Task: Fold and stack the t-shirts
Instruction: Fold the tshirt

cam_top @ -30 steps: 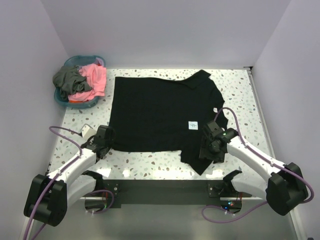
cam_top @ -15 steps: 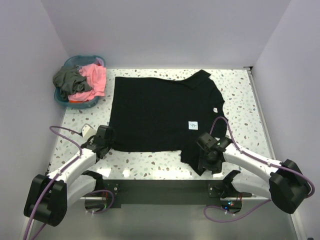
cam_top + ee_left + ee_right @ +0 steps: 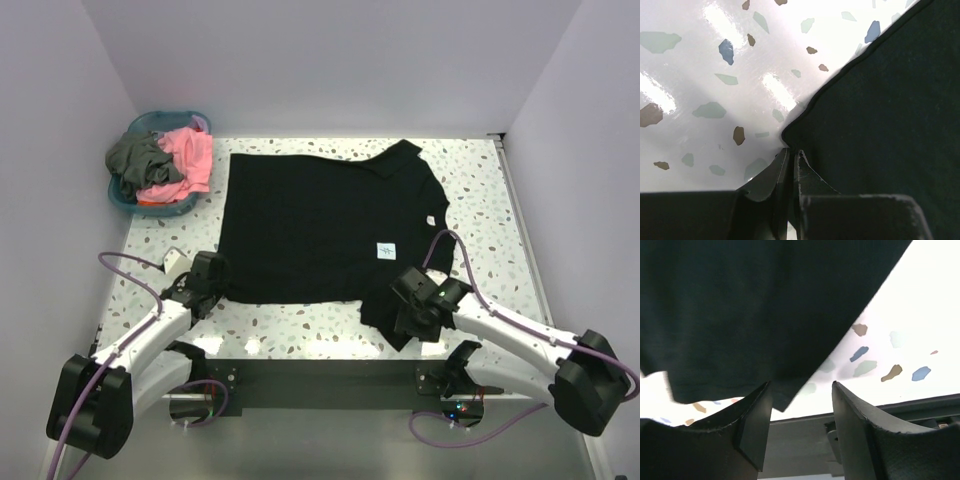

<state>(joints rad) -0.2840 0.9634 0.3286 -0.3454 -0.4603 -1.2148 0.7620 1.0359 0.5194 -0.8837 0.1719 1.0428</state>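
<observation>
We see the black t-shirt (image 3: 310, 225) spread flat in the middle of the table (image 3: 480, 200). Our left gripper (image 3: 791, 152), jaws pressed together, pinches the shirt's corner at 7 o'clock. Our right gripper (image 3: 800, 385) has its jaws spread either side of the sleeve tip at 5 o'clock, not clamping it. At 10 o'clock, the pink t-shirt (image 3: 190, 155) and grey t-shirt (image 3: 140, 155) lie heaped in the basket (image 3: 125, 200).
</observation>
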